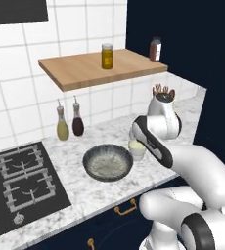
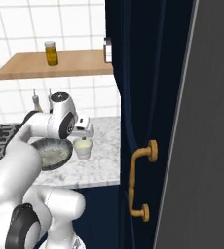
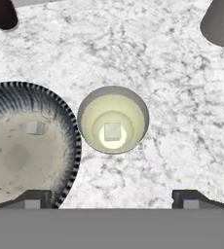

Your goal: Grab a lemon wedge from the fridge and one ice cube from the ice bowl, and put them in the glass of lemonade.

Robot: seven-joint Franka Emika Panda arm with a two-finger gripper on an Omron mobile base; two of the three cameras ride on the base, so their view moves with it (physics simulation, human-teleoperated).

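Observation:
The glass of lemonade is a small whitish cup on the marble counter, with one ice cube lying in its pale yellow liquid. My gripper hangs straight above it, open, with nothing between its fingertips. The glass of lemonade stands just right of the ice bowl, a wide dark speckled dish. The ice bowl holds another ice cube. From the right base, the gripper is right over the glass of lemonade, beside the ice bowl. The lemon wedge is out of view.
A stove lies left of the bowl, two bottles stand by the tiled wall, and a utensil holder is behind the arm. A wooden shelf carries jars. A navy cabinet door and a tall grey panel close the right side.

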